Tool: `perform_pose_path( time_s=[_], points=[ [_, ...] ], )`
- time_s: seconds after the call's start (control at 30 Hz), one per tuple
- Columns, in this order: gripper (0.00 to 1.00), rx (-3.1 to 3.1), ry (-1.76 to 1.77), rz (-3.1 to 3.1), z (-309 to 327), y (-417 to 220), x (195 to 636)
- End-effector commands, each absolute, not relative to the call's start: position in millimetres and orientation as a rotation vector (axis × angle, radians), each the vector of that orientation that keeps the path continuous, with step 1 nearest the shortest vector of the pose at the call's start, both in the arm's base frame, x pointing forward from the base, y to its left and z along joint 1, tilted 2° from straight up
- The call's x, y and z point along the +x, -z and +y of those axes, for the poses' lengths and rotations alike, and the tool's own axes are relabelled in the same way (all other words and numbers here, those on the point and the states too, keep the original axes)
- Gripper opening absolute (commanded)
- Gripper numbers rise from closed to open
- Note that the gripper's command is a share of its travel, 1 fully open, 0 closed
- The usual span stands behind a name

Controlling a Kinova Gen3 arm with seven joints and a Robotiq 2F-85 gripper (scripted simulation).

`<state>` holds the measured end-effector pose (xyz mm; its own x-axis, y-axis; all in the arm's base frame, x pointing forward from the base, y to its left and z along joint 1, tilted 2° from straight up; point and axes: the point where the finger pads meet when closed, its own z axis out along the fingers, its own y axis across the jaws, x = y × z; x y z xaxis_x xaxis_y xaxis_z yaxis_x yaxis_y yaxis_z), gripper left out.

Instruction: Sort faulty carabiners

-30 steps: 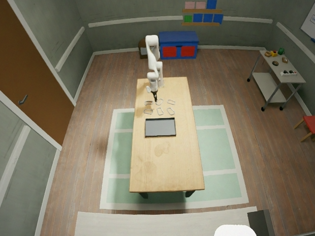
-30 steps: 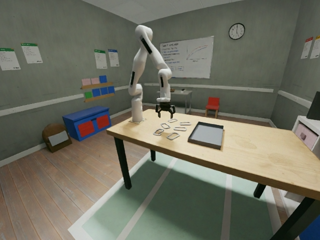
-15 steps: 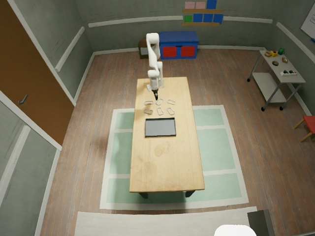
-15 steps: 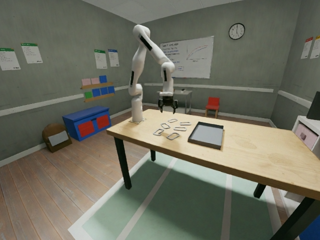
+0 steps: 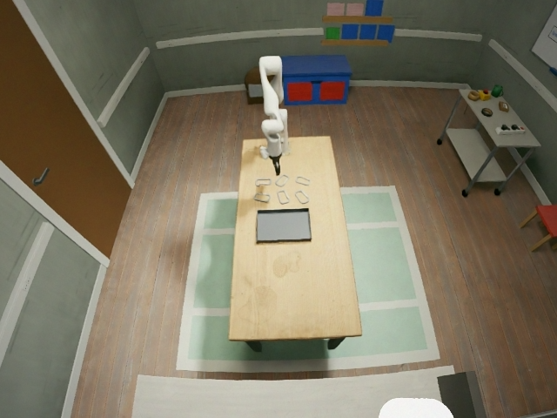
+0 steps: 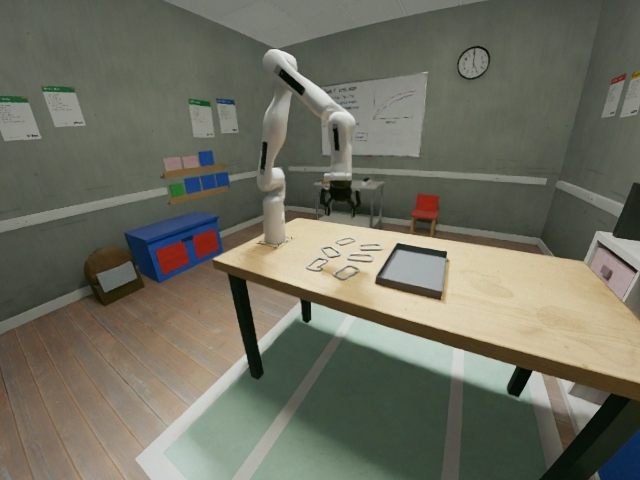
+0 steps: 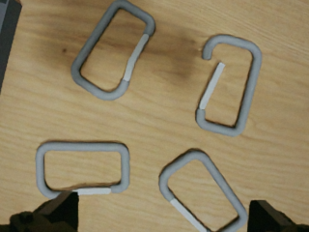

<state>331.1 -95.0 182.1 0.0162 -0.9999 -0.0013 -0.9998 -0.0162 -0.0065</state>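
Observation:
Several grey carabiners lie on the wooden table (image 5: 292, 287) (image 6: 516, 304) in two rows, for example one carabiner (image 5: 281, 180) (image 6: 330, 251) in the row far from the tray. In the wrist view, the top-right carabiner (image 7: 229, 84) has its pale gate swung inward, leaving a gap at its hook. The top-left carabiner (image 7: 113, 50), the bottom-left carabiner (image 7: 82, 166) and the bottom-right carabiner (image 7: 203, 195) look closed. The grey tray (image 5: 283, 225) (image 6: 413, 269) (image 7: 7, 29) is empty. My gripper (image 5: 277, 170) (image 6: 339, 206) (image 7: 163, 216) is open and empty, hanging above the carabiners on the side away from the tray.
The arm's base (image 5: 284, 148) (image 6: 273, 227) stands at the table's far end, just behind the carabiners. The tray lies right beside the nearer row. A cart (image 5: 494, 121) and a blue cabinet (image 5: 317, 78) stand away from the table.

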Motion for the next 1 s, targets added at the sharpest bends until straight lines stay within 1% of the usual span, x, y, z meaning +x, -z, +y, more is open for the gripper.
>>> perform_pose_path(
  time_s=[0.0,0.23,0.27,0.8,0.83,0.97],
  points=[
    [1.00,-2.234,0.033,2.187,-95,-194,342],
    [1.00,-2.234,0.033,2.187,-95,-194,342],
    [1.00,-2.234,0.031,2.189,-90,-239,362],
    [1.00,-2.234,0.031,2.189,-90,-239,362],
    [1.00,-2.233,0.031,2.190,-84,-284,383],
    [1.00,-2.233,0.031,2.190,-84,-284,383]
  ],
)
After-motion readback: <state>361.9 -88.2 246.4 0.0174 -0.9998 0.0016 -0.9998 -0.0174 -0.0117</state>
